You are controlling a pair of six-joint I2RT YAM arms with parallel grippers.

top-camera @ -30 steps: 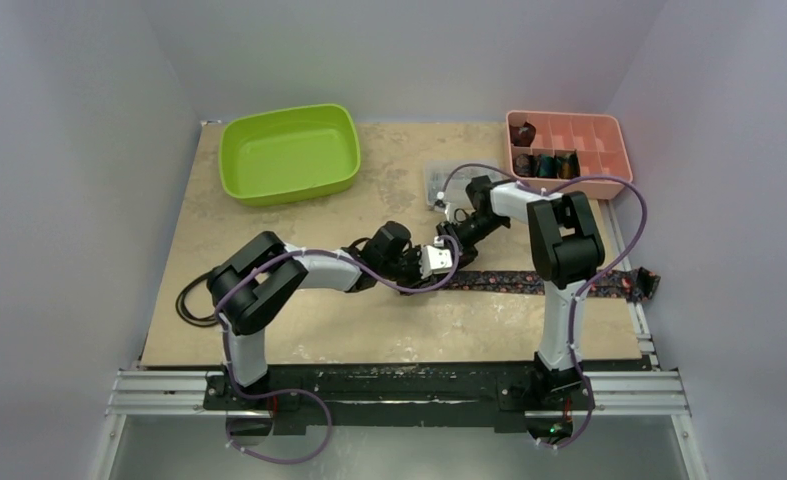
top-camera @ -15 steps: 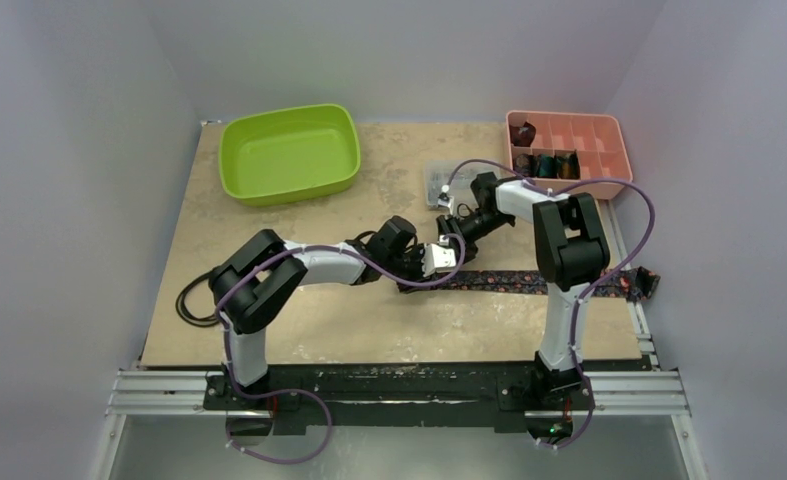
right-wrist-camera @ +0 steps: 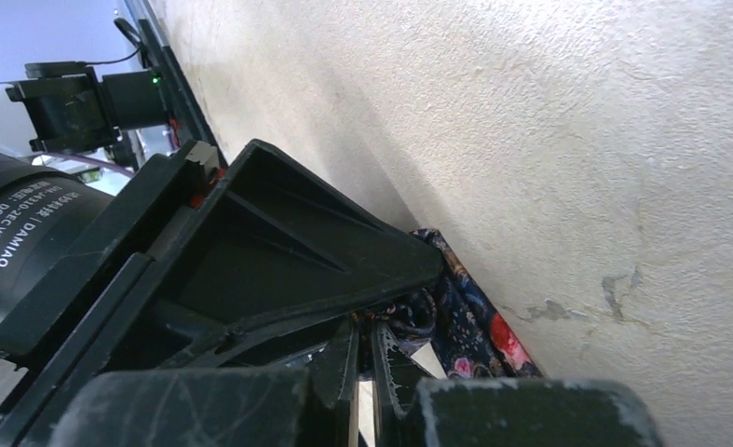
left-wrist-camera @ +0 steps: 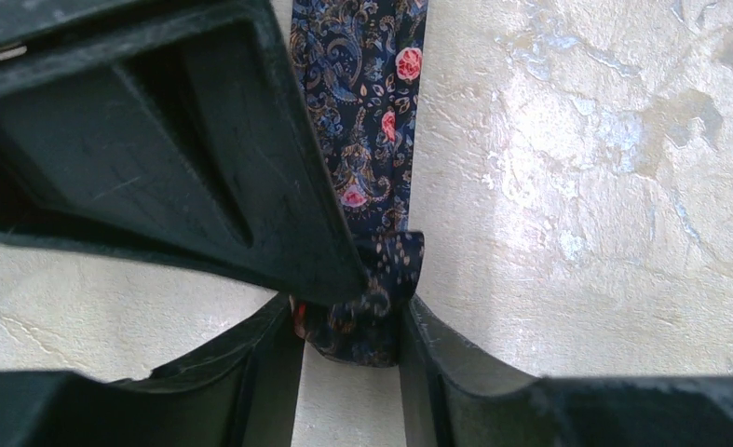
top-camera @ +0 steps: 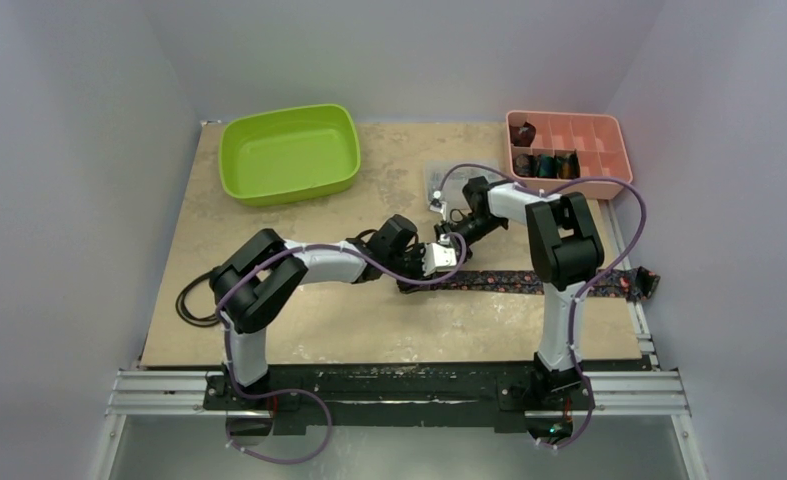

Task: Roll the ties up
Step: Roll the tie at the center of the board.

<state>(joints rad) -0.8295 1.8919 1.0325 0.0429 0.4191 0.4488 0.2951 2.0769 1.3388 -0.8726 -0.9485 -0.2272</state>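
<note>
A dark navy tie (top-camera: 529, 282) with pink floral dots lies flat across the table. Its near end is curled into a small roll (left-wrist-camera: 362, 321). My left gripper (top-camera: 453, 270) (left-wrist-camera: 348, 312) is partly open around that roll, with one finger touching each side. From above, my right gripper (top-camera: 447, 242) (right-wrist-camera: 373, 326) is shut, and its tips touch the roll (right-wrist-camera: 409, 312). Whether fabric is pinched between them is hidden. The right finger (left-wrist-camera: 157, 158) covers part of the tie (left-wrist-camera: 372, 112). Several rolled ties (top-camera: 544, 165) sit in the pink tray (top-camera: 569, 187).
A green bin (top-camera: 289, 152) stands at the back left. A clear plastic box (top-camera: 441, 180) lies just behind the right wrist. A black cable (top-camera: 194, 305) loops at the table's left edge. The tie's far end (top-camera: 644, 285) reaches the right edge.
My right gripper lifted back slightly, then came down again onto the rolled end. My left gripper stayed in place and opened slightly around the roll.
</note>
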